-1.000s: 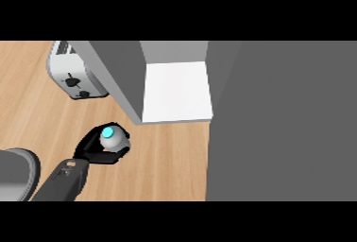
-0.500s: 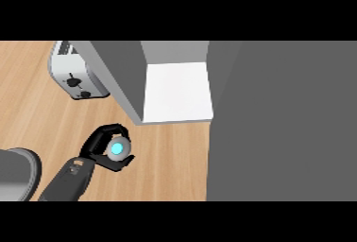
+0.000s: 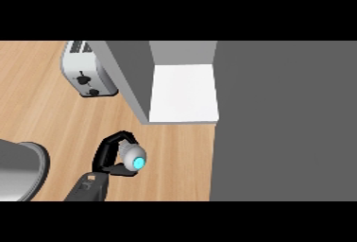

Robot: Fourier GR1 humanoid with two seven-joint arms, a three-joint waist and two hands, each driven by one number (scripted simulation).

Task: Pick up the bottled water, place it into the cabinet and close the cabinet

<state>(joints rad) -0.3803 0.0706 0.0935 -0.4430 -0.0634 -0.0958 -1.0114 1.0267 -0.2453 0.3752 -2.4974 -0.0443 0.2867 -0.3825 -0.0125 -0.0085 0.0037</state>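
The right hand shows nowhere in the head view, and the one arm that does show is cut off at the lower edge, so only a stretch of grey forearm and the black left hand (image 3: pixel 111 156) can be seen. Much of the bottled water (image 3: pixel 134 158) is hidden by that hand: its fingers and thumb curl round the bottle from the left side, leaving in sight a pale grey rounded body and a bright blue cap (seen nearly end-on from above, so the bottle's length cannot be judged). Whether it stands on the counter (image 3: pixel 49 113) or is lifted off it cannot be told from this angle. The cabinet (image 3: pixel 182 92) lies above and to the right of the bottle, apart from it; its white floor is bare, and a grey wall runs down its left side. A broad dark grey panel (image 3: pixel 282 123) fills the right of the view, and whether it is the cabinet's door is unclear. A toaster (image 3: pixel 85 71) sits just left of the cabinet wall, its top cut by the edge of the view. A metal pot or bowl (image 3: pixel 20 170) shows only in part at the lower left.
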